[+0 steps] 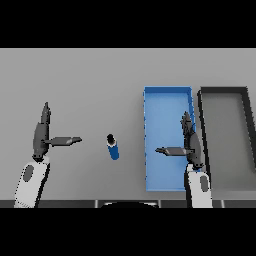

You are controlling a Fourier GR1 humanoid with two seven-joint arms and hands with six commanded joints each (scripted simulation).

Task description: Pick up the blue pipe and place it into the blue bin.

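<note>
Right hand (191, 142) hovers over the blue bin (165, 100), fingers straight, holding nothing; reach not yet begun.
Blue pipe (113, 146) lies on the table (90, 75) between both hands, left of the right hand; the next move, I judge, is reaching there. Left hand (41, 135) equally open.

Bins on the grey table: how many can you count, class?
2. The blue rectangular bin sits right of centre, under the right hand; the dark grey rectangular bin lies beside it at the far right. None seems hidden.

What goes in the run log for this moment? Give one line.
blue pipe: on table, untouched | blue bin: empty | left hand: open | right hand: open, over bin
</note>
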